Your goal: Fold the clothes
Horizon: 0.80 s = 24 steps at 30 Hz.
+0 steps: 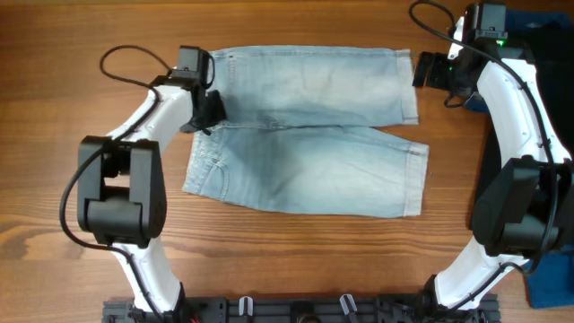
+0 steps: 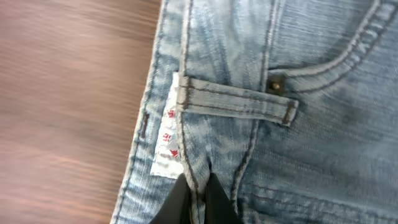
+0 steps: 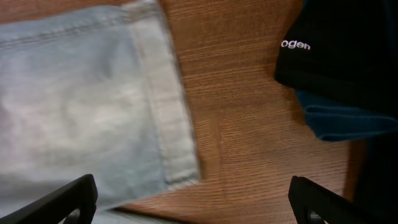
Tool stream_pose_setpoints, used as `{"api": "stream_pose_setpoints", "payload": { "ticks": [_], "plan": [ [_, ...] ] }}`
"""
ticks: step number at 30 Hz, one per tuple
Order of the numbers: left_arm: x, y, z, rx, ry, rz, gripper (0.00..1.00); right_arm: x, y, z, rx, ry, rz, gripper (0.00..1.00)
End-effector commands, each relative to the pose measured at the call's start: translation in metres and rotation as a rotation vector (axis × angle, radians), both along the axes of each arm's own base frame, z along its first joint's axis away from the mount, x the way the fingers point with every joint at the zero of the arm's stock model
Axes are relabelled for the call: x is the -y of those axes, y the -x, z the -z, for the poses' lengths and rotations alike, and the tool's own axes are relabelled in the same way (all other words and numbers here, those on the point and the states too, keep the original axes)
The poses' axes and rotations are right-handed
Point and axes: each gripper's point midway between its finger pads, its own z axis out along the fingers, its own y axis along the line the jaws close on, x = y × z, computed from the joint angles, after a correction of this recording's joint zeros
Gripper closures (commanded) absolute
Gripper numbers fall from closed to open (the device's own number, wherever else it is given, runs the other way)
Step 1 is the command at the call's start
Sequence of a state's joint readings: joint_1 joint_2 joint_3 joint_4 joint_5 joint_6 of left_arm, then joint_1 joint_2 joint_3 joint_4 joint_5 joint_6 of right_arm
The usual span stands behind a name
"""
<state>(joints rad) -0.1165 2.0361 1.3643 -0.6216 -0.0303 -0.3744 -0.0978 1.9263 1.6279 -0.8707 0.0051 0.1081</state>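
the denim shorts [image 1: 305, 135] lie flat on the table [image 1: 54, 117], left gripper [image 2: 196, 202] pinching the waistband [image 2: 211, 143] centre, right gripper [image 3: 191, 190] spread wide above the far leg's hem [image 3: 165, 112], which it should clamp squarely so both ends lift evenly

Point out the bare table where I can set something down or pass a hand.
Widest free wood: the near strip between the denim shorts and the base rail, and the far-left corner beyond the left arm. A narrow bare gap runs between the shorts' hem and the black garment. The right edge is crowded: right arm, blue garment.
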Motion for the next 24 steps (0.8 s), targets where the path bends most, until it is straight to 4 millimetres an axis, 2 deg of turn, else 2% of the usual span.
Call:
{"api": "stream_pose_setpoints", "payload": {
  "ticks": [1,3,6,9,12,14,17,18,21,22,24],
  "plan": [
    [-0.065,0.020,0.017,-0.077,-0.118,-0.238,0.96,0.004,-0.004,-0.007,0.018,0.023,0.006,0.01],
    [-0.073,0.023,0.018,-0.089,-0.104,-0.276,0.96,0.004,-0.004,-0.007,0.018,0.023,0.006,0.01],
    [-0.068,0.016,0.014,-0.067,-0.053,-0.268,0.87,0.004,-0.004,-0.007,0.019,0.023,0.006,0.01],
    [-0.061,0.002,-0.009,-0.005,-0.005,-0.254,0.67,0.004,-0.004,-0.007,0.019,0.023,0.006,0.01],
    [-0.042,-0.012,-0.055,0.098,0.094,-0.172,0.52,0.004,-0.004,-0.007,0.018,0.023,0.005,0.00],
    [-0.032,-0.011,-0.086,0.151,0.156,-0.147,0.59,0.004,-0.004,-0.007,0.018,0.023,0.006,0.01],
    [-0.028,0.001,-0.114,0.177,0.180,-0.136,0.90,0.004,-0.004,-0.007,0.019,0.023,0.006,0.00],
    [-0.028,0.005,-0.118,0.172,0.180,-0.138,0.96,0.004,-0.004,-0.007,0.019,0.023,0.006,0.00],
    [-0.031,0.014,-0.115,0.133,0.176,-0.148,0.96,0.004,-0.005,-0.007,0.022,0.019,0.009,0.01],
    [-0.032,0.017,-0.112,0.122,0.175,-0.153,0.96,-0.002,-0.011,-0.010,0.052,-0.026,0.020,0.01],
    [-0.036,0.019,-0.111,0.115,0.171,-0.164,0.96,-0.023,-0.001,-0.006,0.010,-0.141,-0.007,0.01]
  ]
}}
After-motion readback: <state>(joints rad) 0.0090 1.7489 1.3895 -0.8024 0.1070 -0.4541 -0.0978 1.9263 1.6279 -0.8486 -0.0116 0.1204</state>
